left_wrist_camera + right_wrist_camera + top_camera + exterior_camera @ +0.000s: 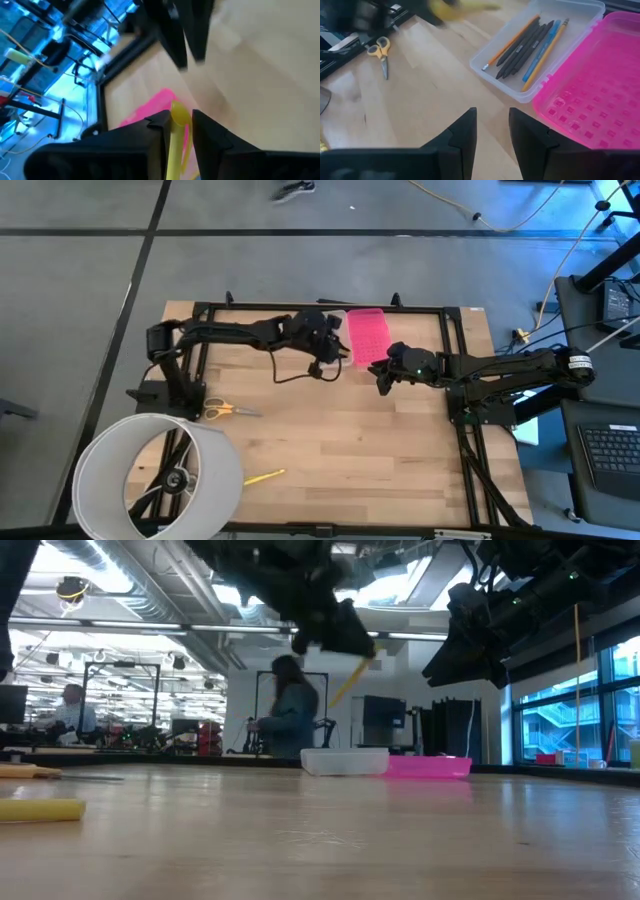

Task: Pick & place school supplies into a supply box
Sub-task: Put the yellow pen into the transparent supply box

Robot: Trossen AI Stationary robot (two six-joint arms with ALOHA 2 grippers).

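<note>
Marker: slim yellow marker [177, 135] clamped in my left gripper [322, 352], hanging tilted just above the clear plastic pencil case [546, 37] with open pink lid [366, 335]. My right gripper [384, 380] waits beside, fingers apart, empty.

White hoop [155, 475] (front-left table corner), wooden table [350, 450], person [288, 708] beyond

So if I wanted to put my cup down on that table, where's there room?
The wide bare wood in the middle, between the scissors, the yellow marker and the right arm's frame, is free. The far edge is crowded: the box, pink lid, the left gripper holding a marker and the right gripper. The hoop fills the near left corner.
</note>
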